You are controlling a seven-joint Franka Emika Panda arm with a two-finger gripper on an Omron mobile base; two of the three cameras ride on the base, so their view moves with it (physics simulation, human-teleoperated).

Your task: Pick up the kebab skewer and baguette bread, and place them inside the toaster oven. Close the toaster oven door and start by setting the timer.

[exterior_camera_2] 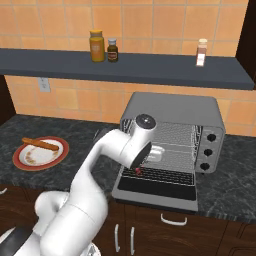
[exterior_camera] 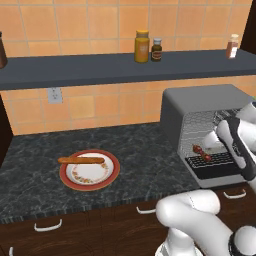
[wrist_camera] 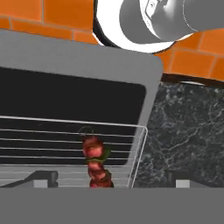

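The kebab skewer [exterior_camera: 202, 152] [exterior_camera_2: 138, 171] [wrist_camera: 97, 162] lies on the front of the wire rack [wrist_camera: 43, 140] inside the toaster oven [exterior_camera: 200, 100] [exterior_camera_2: 175, 107]. My gripper [exterior_camera: 214, 144] [wrist_camera: 111, 181] hovers right over it and is open, its fingertips [wrist_camera: 43, 178] standing wide on either side of the skewer without touching it. The toaster oven door [exterior_camera_2: 155, 192] [wrist_camera: 65, 100] hangs open, flat in front of the oven. On the red-rimmed plate [exterior_camera: 112, 175] [exterior_camera_2: 17, 160] to the left rests the baguette bread [exterior_camera: 81, 160] [exterior_camera_2: 40, 144].
The oven's three dark knobs [exterior_camera_2: 207, 151] sit on its right front panel. A dark shelf [exterior_camera: 75, 70] above the counter carries jars [exterior_camera: 142, 46] and a spice bottle [exterior_camera_2: 202, 52]. Dark marble counter [exterior_camera: 145, 155] lies between plate and oven.
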